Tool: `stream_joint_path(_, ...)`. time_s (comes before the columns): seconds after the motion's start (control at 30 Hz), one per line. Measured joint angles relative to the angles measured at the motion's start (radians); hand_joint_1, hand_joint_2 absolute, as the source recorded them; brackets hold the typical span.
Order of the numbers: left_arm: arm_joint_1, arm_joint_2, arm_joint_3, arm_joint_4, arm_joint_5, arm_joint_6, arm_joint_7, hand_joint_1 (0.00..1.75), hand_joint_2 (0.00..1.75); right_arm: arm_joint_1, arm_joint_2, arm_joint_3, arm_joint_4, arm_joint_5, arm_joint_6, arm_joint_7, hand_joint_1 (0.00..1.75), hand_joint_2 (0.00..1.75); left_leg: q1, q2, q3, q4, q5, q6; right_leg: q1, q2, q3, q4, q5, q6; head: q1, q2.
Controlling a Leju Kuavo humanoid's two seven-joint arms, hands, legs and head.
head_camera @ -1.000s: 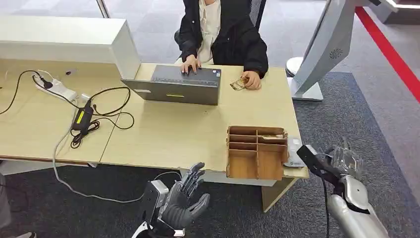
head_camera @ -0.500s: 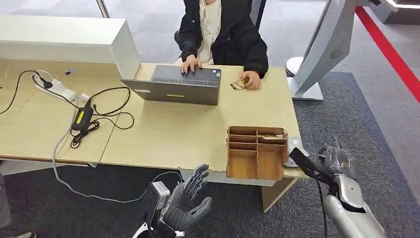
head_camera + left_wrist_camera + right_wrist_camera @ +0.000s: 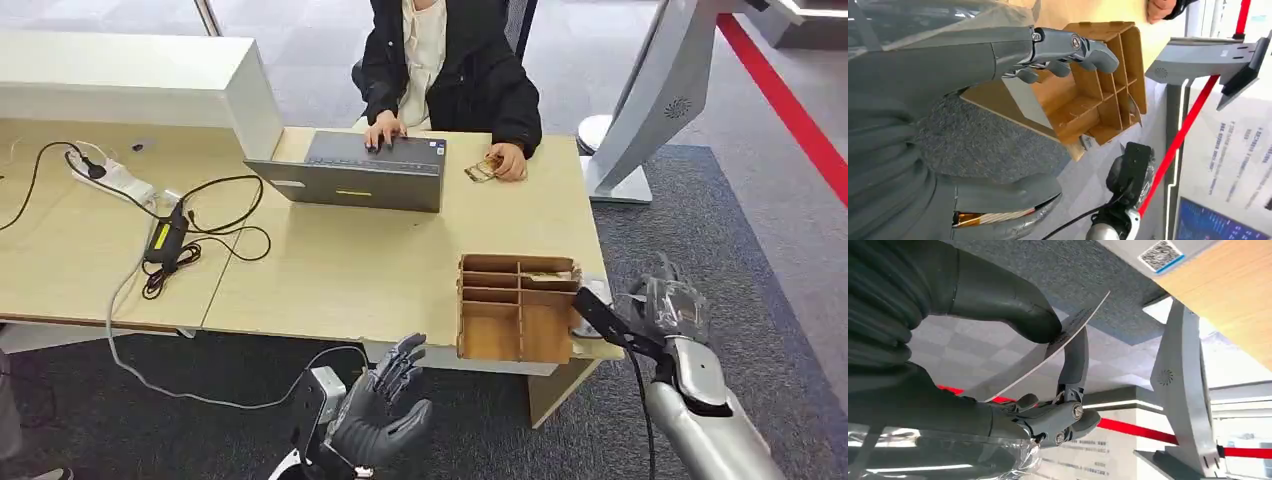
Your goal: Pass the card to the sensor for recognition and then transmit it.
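The right hand pinches the thin pale flat card between thumb and fingers, just off the counter's right edge beside the small grey sensor pad. The left hand hangs low, fingers apart, farther off.

Head high; wrists close (left showing organizer).

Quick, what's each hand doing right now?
Left hand: open, holding nothing.
Right hand: pinching the card.
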Motion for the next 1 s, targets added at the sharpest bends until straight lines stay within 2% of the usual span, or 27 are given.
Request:
stream_joint_path(0.4, -0.006, 0.0, -0.001, 0.0, -0.007, 0.014, 0.005, 0.0, 1.75, -0.067, 0.016, 0.064, -0.013, -0.008, 0.055, -0.044, 1.75, 1.75, 0.0, 0.0, 0.0, 0.0, 0.0, 0.0, 0.0, 0.0, 0.0, 0.0, 0.0, 0.0, 0.0, 0.0)
stream_joint_path(0.67, -0.005, 0.0, -0.001, 0.0, -0.008, 0.012, 0.009, 0.0, 1.75, -0.102, 0.027, 0.134, 0.052, -0.035, 0.177, -0.028, 1.75, 1.75, 0.0, 0.0, 0.0, 0.0, 0.0, 0.0, 0.0, 0.0, 0.0, 0.0, 0.0, 0.0, 0.0, 0.0)
stream_joint_path(1.0, -0.004, 0.002, -0.001, 0.0, -0.01, 0.035, 0.021, 0.0, 1.75, -0.149, 0.04, 0.176, 0.201, -0.1, 0.15, -0.047, 1.75, 1.75, 0.0, 0.0, 0.0, 0.0, 0.0, 0.0, 0.0, 0.0, 0.0, 0.0, 0.0, 0.0, 0.0, 0.0)
